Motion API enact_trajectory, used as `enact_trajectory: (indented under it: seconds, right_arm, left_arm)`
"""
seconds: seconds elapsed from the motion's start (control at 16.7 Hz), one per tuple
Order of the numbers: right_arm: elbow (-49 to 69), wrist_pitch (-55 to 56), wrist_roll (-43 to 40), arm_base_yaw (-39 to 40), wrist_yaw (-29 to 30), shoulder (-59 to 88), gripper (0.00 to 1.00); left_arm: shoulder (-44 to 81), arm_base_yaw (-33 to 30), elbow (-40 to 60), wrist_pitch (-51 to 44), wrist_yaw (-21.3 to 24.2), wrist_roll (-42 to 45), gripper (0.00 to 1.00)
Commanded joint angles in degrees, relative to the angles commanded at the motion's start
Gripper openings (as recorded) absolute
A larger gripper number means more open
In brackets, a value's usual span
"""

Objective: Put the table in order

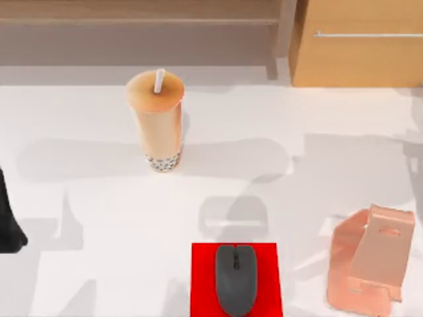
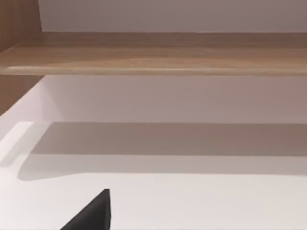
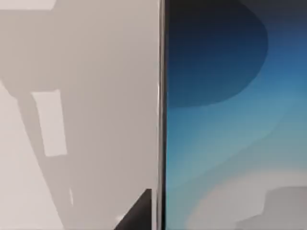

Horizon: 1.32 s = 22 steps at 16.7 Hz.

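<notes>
The white table (image 1: 92, 198) carries a tall bubble tea cup (image 1: 156, 122) with a white straw, standing upright left of the middle toward the back. At the front edge a dark grey mouse (image 1: 235, 279) lies on a red mat (image 1: 201, 284). A pink phone stand (image 1: 370, 261) sits at the front right. My left gripper (image 1: 10, 221) is parked at the table's left edge, far from the cup; a dark corner of it (image 2: 91, 215) shows over bare tabletop. A dark corner of my right gripper (image 3: 139, 213) hangs by a phone's edge.
A light-brown wooden cabinet (image 1: 357, 46) with a metal bar handle (image 1: 367, 34) stands at the back right. A low wooden shelf (image 1: 139, 20) runs along the back, also seen from the left wrist (image 2: 153, 52). The phone's blue screen is seen from the right wrist.
</notes>
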Motion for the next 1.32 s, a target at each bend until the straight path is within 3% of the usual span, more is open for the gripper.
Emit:
enact_trajectory:
  seconds: [0.3,0.9,1.08,1.32]
  right_arm:
    - [-0.1,-3.4,17.4,16.1,11.7,-14.1,0.00]
    - [-14.3,-14.6,74.0,66.5,42.5,-39.4,0.00]
    - [-22.1,-17.5,83.8,76.9,49.8,-41.7,0.00]
    - [-30.9,-20.5,90.6,87.5,57.2,-42.2,0.00]
  left_arm:
    - [0.0,0.0,0.0,0.0,0.0,0.0,1.00]
    - [0.0,0.0,0.0,0.0,0.0,0.0,1.00]
    - [0.0,0.0,0.0,0.0,0.0,0.0,1.00]
    - [0.0,0.0,0.0,0.0,0.0,0.0,1.00]
